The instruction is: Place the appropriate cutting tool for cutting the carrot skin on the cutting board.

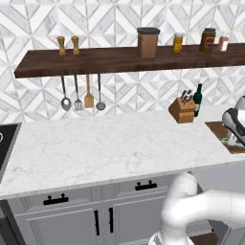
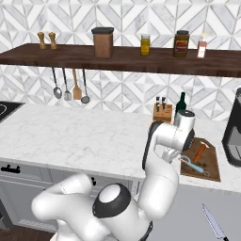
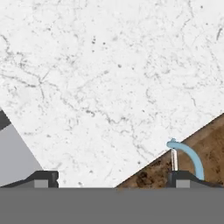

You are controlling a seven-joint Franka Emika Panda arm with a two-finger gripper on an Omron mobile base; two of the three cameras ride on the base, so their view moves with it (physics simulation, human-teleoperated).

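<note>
Gripper: the gripper [image 2: 181, 159] hangs low over the near left edge of the cutting board [image 2: 212, 165]. In the hand view its two dark fingertips [image 3: 43, 179] stand well apart with nothing between them, so it reads as released.

Peeler: a light-blue-handled peeler [image 2: 193, 164] lies on the board, its blade loop towards the gripper. In the hand view the blue arc [image 3: 188, 155] sits just above the right fingertip, on the brown wood at the board's edge.

Carrot: the carrot [image 2: 200, 152] lies on the board too, beyond the peeler and apart from it, pointing up and to the right.

Step in hand: by my reading the peeler, the fitting tool for carrot skin, is already on the board and let go, so the placing looks done or nearly done.

Next move: likely a straight lift of the hand, up and clear, without brushing the peeler off the board.

Knife: a kitchen knife [image 2: 215, 227] shows at the lower right of the right base view, below counter level; what it rests on I cannot tell.

Further back: the tan knife block [image 2: 162, 112] and a dark green bottle [image 2: 181, 104] stand by the wall, and a black appliance [image 2: 234, 132] is to the right.

Shelf: jars [image 2: 180, 44] and a canister [image 2: 103, 42] sit on the wooden shelf [image 2: 61, 54], with utensils [image 2: 70, 87] hanging below.

Writing: the jar labels are too small to read; no brand is legible.
</note>
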